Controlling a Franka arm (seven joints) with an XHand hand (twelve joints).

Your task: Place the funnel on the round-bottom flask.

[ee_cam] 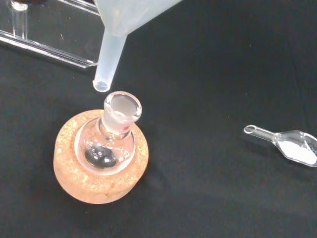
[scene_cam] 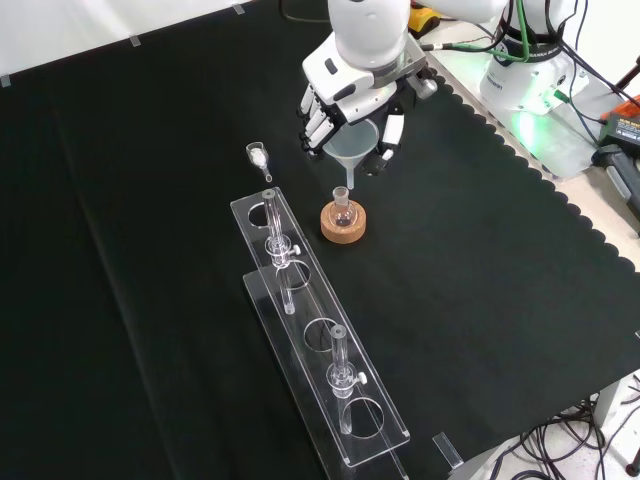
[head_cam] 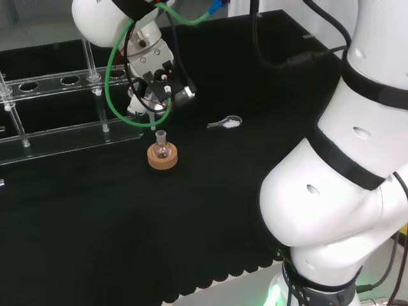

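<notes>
I have the hand (scene_cam: 352, 105) above the cork ring, its fingers curled round the rim of the funnel (scene_cam: 356, 147), which hangs with its stem pointing down. In the front view the stem tip sits just above the mouth of the round-bottom flask (scene_cam: 344, 211); in the wrist view the tip is close beside the flask's neck, at about ten o'clock from the mouth, and not inside it. I cannot tell from any view whether stem and glass touch.

The flask stands upright in its cork ring (scene_cam: 343, 225) on the black cloth (scene_cam: 480, 300). Something dark shows at the bottom of the bulb in the wrist view; whether it is contents or a reflection I can't make out.

There is a small red mark on the flask's neck, too small for me to read, and I see no other writing I could make out.

A clear scoop (ee_cam: 290, 144) holding white powder lies at about three o'clock from the flask in the wrist view, well apart from it. In the front view a clear rack (scene_cam: 315, 340) runs from the flask's nine o'clock down toward six, with glass tubes standing in it; its far end is cut off at the frame edge. In the head view the funnel is hard to see against the hand and cables.
</notes>
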